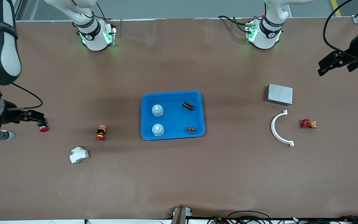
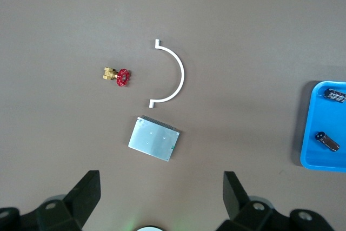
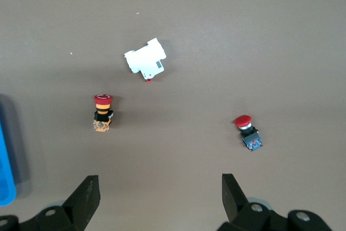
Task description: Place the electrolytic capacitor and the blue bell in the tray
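In the front view you are seeing the tray (image 1: 172, 115) lying in the middle of the table. Two blue bells (image 1: 157, 109) (image 1: 158, 129) are standing in it toward the right arm's end, and two dark capacitors (image 1: 188, 105) (image 1: 191, 129) are lying in it toward the left arm's end. The left gripper (image 1: 334, 63) is hanging over the table's left-arm end, the right gripper (image 1: 33, 116) over the other end, high above the table.

In the left wrist view the left fingers (image 2: 86, 190) are standing wide apart and holding nothing. Under them you are seeing a metal box (image 2: 154, 138), a white arc (image 2: 172, 74), a red valve (image 2: 119, 76), and the tray's edge (image 2: 308, 128).

In the right wrist view the right fingers (image 3: 85, 196) are also standing wide and empty, over a white breaker (image 3: 145, 59) and an orange-based button (image 3: 102, 113).
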`<control>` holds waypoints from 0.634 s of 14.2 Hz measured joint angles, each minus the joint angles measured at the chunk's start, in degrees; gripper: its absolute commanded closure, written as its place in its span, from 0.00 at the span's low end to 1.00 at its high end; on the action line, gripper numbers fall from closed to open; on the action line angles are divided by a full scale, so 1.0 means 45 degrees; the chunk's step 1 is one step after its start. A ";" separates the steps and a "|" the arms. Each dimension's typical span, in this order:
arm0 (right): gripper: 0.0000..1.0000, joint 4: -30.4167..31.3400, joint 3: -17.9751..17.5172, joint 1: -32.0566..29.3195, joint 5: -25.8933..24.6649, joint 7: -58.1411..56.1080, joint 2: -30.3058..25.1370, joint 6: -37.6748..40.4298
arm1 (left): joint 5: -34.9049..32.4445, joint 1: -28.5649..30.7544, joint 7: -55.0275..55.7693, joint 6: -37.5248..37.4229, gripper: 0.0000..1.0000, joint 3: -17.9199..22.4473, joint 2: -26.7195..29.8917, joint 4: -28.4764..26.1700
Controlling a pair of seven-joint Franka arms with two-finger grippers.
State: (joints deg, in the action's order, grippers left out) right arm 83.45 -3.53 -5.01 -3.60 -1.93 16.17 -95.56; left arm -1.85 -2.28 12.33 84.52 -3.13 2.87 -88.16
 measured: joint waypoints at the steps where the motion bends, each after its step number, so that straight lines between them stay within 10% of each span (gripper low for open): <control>1: 0.00 0.0003 0.0007 -0.0009 0.0000 0.0000 -0.0305 0.0295 | 0.0000 0.0002 0.0000 -0.0053 0.00 0.0000 0.0011 0.0000; 9: 0.00 0.0035 -0.0014 -0.0160 0.0542 0.0000 -0.2520 0.2123 | 0.0000 0.0088 0.0000 -0.0134 0.00 0.0106 0.0087 0.0085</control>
State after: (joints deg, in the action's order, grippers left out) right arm 83.61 -3.59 -5.74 -1.16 -1.93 4.83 -86.00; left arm -1.85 -1.88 12.33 83.92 -2.65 3.26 -87.77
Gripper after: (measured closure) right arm 0.000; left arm 0.000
